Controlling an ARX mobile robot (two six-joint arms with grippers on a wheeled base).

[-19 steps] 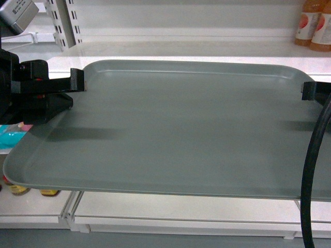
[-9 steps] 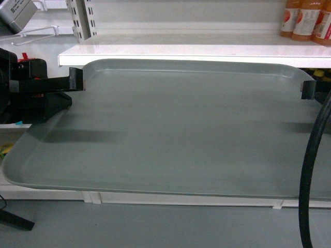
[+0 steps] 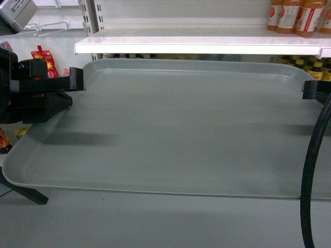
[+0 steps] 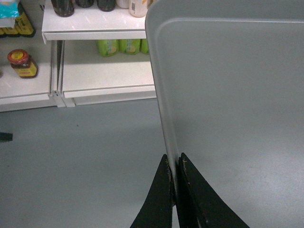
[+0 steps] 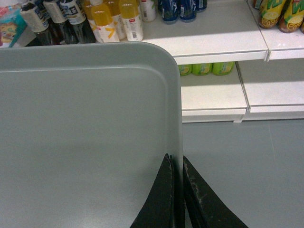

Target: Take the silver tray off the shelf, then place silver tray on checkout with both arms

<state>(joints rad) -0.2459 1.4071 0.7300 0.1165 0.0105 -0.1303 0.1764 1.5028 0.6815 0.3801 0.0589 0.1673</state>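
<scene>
The silver tray (image 3: pixel 181 124) hangs level in the air over grey floor, clear of the shelf (image 3: pixel 207 47) behind it. My left gripper (image 3: pixel 78 82) is shut on the tray's left rim. In the left wrist view the left gripper (image 4: pixel 175 164) pinches that rim (image 4: pixel 164 118) between both jaws. My right gripper (image 3: pixel 310 90) is shut on the right rim, and in the right wrist view the right gripper (image 5: pixel 176 164) clamps the tray (image 5: pixel 85 133) edge. A thick black cable (image 3: pixel 313 170) crosses the tray's right side. The checkout is out of view.
Orange drink bottles (image 3: pixel 295 15) stand on the shelf at top right. Lower shelf boards (image 5: pixel 213 38) carry yellow, blue and green bottles (image 5: pixel 114 19). A red-lidded jar (image 4: pixel 20 62) sits on a low shelf at left. A dark frame leg (image 3: pixel 23 188) slants at lower left.
The shelves have slid up and farther away behind the tray, and grey floor now shows beneath its front edge. Both grippers keep their hold on the tray rims.
</scene>
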